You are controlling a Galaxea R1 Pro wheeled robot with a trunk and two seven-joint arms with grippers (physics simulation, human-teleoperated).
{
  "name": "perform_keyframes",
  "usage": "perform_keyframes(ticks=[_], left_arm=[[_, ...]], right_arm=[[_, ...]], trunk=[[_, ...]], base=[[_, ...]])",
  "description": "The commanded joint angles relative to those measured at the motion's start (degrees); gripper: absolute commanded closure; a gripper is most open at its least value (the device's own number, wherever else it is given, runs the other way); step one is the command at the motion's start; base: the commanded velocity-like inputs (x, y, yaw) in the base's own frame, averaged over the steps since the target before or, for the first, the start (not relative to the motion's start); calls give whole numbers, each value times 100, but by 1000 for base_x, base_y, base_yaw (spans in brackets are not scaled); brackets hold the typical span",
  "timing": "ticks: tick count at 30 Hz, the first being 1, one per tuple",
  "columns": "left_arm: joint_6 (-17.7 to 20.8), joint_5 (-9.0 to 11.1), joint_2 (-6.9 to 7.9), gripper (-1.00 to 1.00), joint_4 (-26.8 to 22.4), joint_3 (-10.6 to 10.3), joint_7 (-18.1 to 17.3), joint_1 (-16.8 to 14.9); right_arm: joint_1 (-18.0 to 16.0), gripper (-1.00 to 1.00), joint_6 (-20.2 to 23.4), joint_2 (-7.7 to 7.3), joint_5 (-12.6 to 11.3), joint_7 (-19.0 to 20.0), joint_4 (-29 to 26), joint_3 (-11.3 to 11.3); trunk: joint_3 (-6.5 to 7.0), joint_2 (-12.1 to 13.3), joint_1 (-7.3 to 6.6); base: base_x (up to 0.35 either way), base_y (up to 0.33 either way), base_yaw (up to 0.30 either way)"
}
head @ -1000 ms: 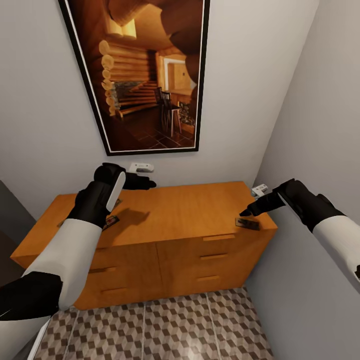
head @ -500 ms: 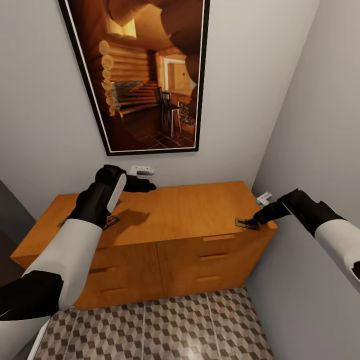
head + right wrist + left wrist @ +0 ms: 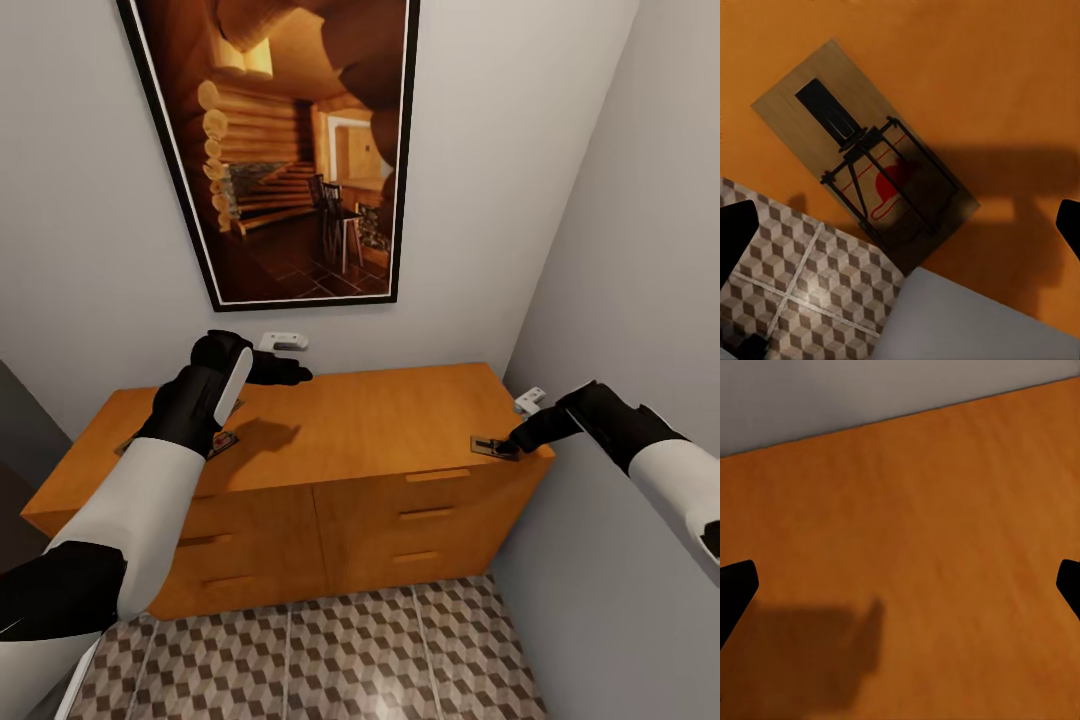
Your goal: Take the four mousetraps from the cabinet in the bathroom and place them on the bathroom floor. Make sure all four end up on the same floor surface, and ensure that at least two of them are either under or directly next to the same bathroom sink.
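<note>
One mousetrap (image 3: pixel 494 446) lies at the front right corner of the orange-brown cabinet (image 3: pixel 380 420). My right gripper (image 3: pixel 514 441) hangs just over it, open. In the right wrist view the mousetrap (image 3: pixel 866 176) sits partly over the cabinet's edge, with the fingertips (image 3: pixel 735 232) wide apart on either side. My left gripper (image 3: pixel 292 372) is open above the back of the cabinet top (image 3: pixel 915 532), holding nothing. A second mousetrap (image 3: pixel 222 441) peeks out from behind my left forearm. The bathroom floor (image 3: pixel 300 650) shows below the drawers. The bathroom sink is out of view.
A large framed picture (image 3: pixel 290 150) hangs on the wall behind the cabinet. The grey side wall (image 3: pixel 620 250) stands close against the cabinet's right end. White wall sockets (image 3: pixel 283 341) sit above the cabinet's back edge and on the right wall (image 3: pixel 530 398).
My right gripper has dropped and drawn right, down to the mousetrap at the cabinet's right corner. It has hardly moved in the last half second. The left arm has shifted only slightly.
</note>
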Motion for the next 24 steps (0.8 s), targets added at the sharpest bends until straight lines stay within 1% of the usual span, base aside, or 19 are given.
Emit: perform_keyframes(ticks=[1,16,24], left_arm=[[25,48,0,-100,-2,-4,28,-6],[25,48,0,-100,23,-4,28,-5],[25,42,0,-100,109,-3,28,-5]], right_arm=[[-3,-100,8,-2,57,42,-12,-1],[-3,-100,26,59,22,41,-9,-24],[-3,-100,24,54,22,43,-9,-30]], trunk=[[-9,-7,2],[-9,-7,2],[-9,-7,2]], base=[[0,0,0],[10,0,0],[10,0,0]])
